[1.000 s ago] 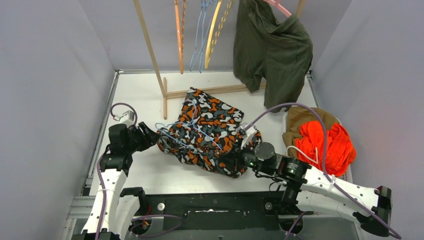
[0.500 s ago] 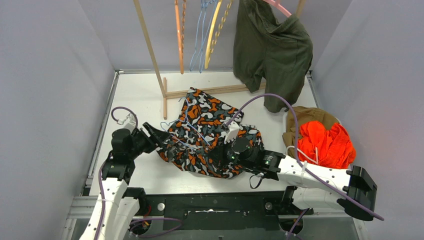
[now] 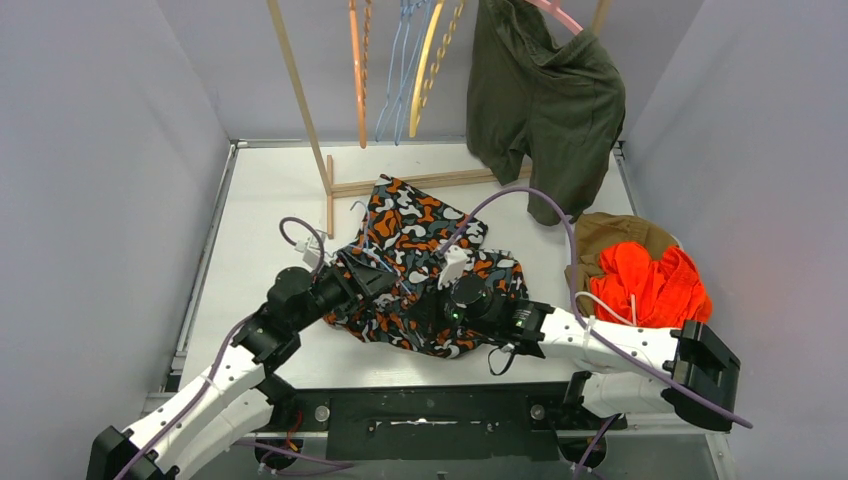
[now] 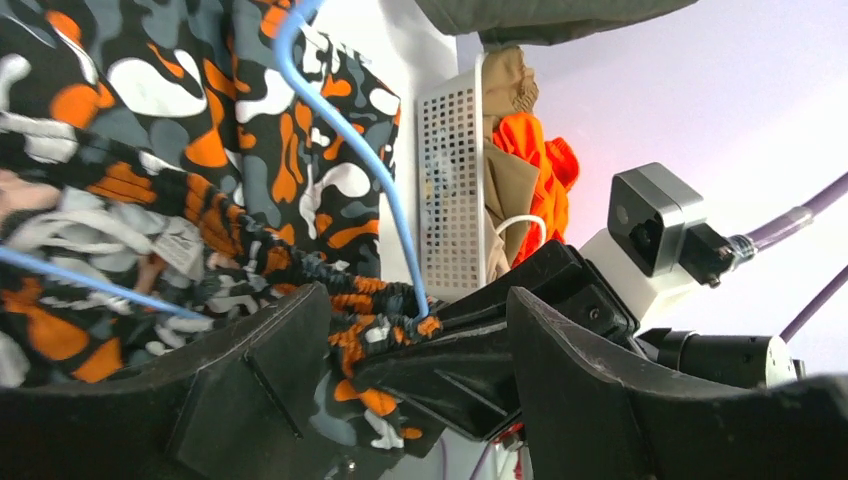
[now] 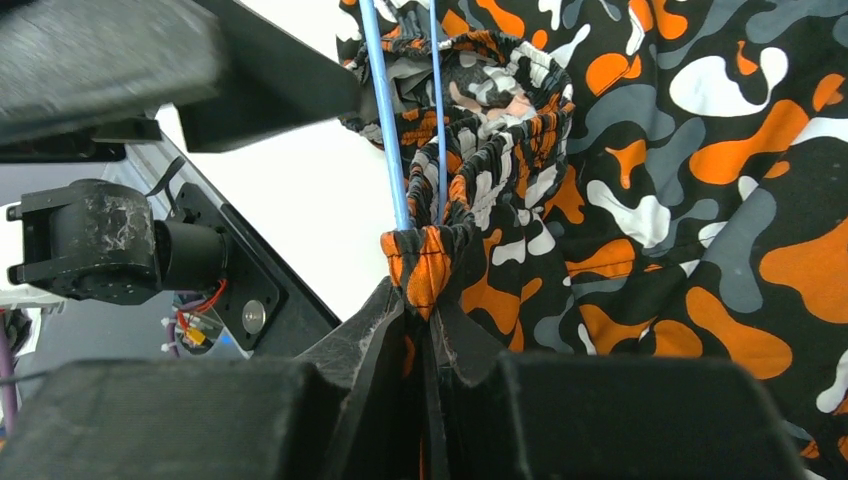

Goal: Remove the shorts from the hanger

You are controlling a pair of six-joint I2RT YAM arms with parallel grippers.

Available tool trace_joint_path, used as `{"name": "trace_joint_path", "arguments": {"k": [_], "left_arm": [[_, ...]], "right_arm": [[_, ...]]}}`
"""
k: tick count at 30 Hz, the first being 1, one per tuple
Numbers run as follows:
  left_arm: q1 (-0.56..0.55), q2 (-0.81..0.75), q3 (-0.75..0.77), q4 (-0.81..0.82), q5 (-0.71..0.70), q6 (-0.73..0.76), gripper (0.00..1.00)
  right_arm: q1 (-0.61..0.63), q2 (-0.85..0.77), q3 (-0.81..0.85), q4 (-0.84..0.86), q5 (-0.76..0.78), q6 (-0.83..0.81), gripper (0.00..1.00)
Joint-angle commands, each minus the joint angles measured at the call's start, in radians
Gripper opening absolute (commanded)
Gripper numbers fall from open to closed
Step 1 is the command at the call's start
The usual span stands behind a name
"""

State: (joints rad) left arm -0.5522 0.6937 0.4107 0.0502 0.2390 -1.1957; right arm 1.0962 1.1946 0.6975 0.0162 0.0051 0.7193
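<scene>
— Where are the camo shorts (image 3: 420,235) found, and how are they expected to handle?

— They are seen crumpled on the table (image 3: 270,200), between the two arms, with the blue wire hanger (image 5: 385,130) threaded through them. Light, limp cloth is judged. It is expected to drape and bunch rather than move as one piece, and the elastic waistband (image 5: 500,110) is likely to snag on the wire.

— What is shown of the left fingers (image 4: 260,380)?

— They are spread wide, just beside the gathered waistband, and nothing is gripped between them.

— Where should hold be taken?

— The gathered elastic edge is judged best for the cloth, since it is thick and not slippery. The wire is better taken by the free fingers, so that cloth and hanger can be drawn apart.

— And the right fingers (image 5: 370,350)?

— They are pressed together on a fold of the waistband, right where the wire meets the cloth.

— What is kept in containers?

— Further right, green shorts (image 3: 545,100) are hung up at the back, in no container. At the far right a white mesh basket (image 4: 450,190) is seen. Beige shorts (image 3: 605,235) and orange shorts (image 3: 650,285) are piled in it, well above the rim. What lies underneath them cannot be told.
</scene>
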Motion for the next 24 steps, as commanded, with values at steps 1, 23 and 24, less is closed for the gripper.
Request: {"name": "trace_joint_path", "arguments": {"k": [1, 23, 24], "left_arm": [[-0.099, 0.060, 0.021, 0.156, -0.156, -0.063, 0.64], [-0.105, -0.188, 0.339, -0.476, -0.659, 0.220, 0.00], [-0.105, -0.191, 0.351, -0.497, -0.670, 0.227, 0.00]], "right_arm": [[0.018, 0.009, 0.048, 0.113, -0.042, -0.026, 0.00], [0.035, -0.111, -0.094, 0.007, -0.106, 0.037, 0.14], [0.036, -0.113, -0.103, 0.002, -0.104, 0.040, 0.11]]}}
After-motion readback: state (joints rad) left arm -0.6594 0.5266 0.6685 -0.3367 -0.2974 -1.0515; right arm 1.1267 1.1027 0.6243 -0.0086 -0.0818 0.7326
